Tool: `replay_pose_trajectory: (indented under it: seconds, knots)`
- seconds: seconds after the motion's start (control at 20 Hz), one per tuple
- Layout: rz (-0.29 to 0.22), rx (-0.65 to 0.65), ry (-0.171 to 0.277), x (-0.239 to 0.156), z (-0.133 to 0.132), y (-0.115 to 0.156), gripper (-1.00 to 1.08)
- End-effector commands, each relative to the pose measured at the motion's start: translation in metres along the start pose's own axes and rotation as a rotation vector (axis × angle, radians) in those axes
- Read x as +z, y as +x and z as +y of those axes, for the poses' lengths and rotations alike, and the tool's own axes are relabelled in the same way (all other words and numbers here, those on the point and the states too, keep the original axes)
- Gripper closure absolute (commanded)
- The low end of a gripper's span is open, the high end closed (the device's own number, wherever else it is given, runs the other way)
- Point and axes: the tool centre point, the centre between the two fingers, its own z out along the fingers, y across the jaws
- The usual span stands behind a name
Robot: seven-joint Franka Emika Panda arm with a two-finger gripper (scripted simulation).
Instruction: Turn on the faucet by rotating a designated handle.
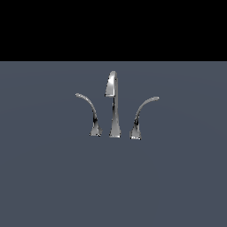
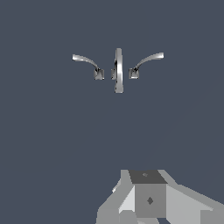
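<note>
Faucet [image 1: 114, 106] stands mid-surface, chrome, three pieces. Its handle [image 1: 88, 113] is the lever arcing toward the exterior view's left. My gripper [image 2: 146, 199] hangs well apart from it; I cannot tell if its fingers are apart. I'd approach the thin tip and push sideways.

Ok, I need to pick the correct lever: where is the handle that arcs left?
In the exterior view the handle stands at the left of the faucet set, just left of the tall spout, its tip arcing leftward; the mirror lever is right of the spout.

Bare simulator scene: flat grey floor [image 1: 44, 177]
</note>
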Motion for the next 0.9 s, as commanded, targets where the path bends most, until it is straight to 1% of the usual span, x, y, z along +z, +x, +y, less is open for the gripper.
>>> replay_pose_trajectory:
  seconds: [0.0, 0.4, 0.85]
  knots:
    - [0.000, 0.038, 0.000, 0.008, -0.008, 0.002, 1.08]
    - [-0.001, 0.201, -0.002, 0.040, -0.039, 0.016, 1.08]
    - [-0.001, 0.395, -0.002, 0.078, -0.073, 0.039, 1.08]
